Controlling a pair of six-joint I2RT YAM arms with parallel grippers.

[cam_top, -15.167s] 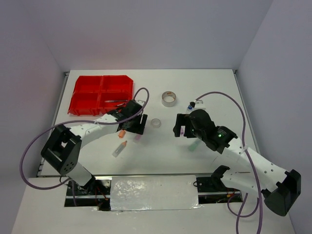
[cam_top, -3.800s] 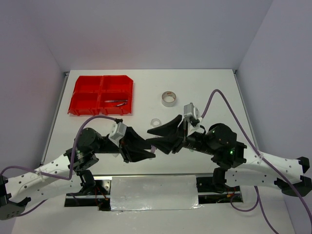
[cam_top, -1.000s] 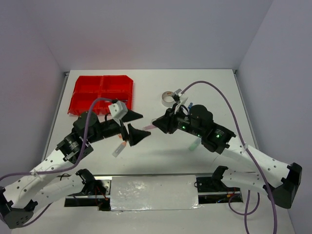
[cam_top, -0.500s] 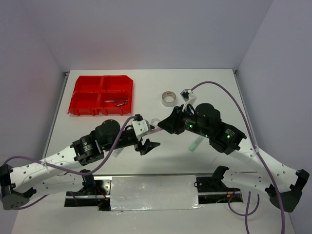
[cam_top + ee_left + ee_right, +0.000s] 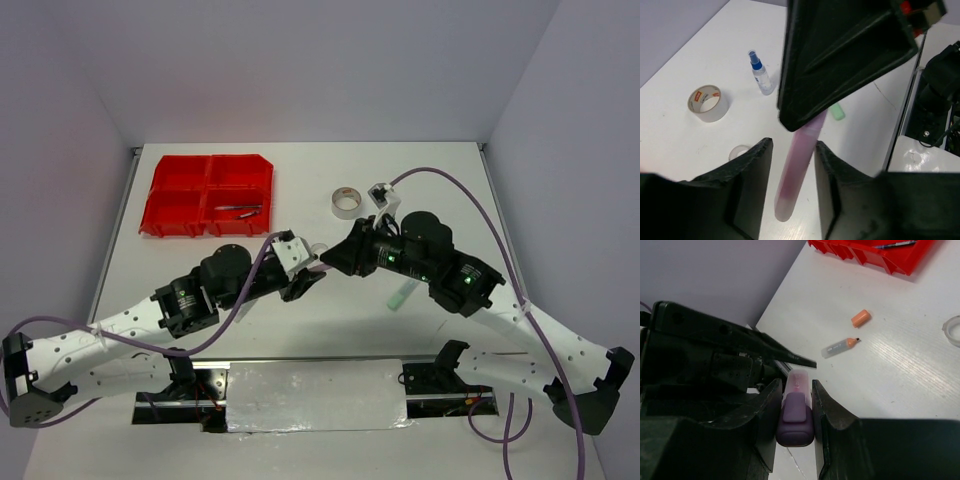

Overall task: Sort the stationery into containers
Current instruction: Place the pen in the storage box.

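pink see-through plastic marker with a purple cap is squeezed tight in the right pincer, its other end sits between the half-open jaws of the left pincer, and it could drop if the right lets go too soon.

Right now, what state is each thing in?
Right pincer: shut on pink marker.
Left pincer: open, straddling it.
Pink marker: capped, off the table.
Orange marker: uncapped, lying flat.
Orange cap: off, lying near it.
Spray bottle: upright.
Tape roll: lying flat.
Red tray: pens in one compartment.
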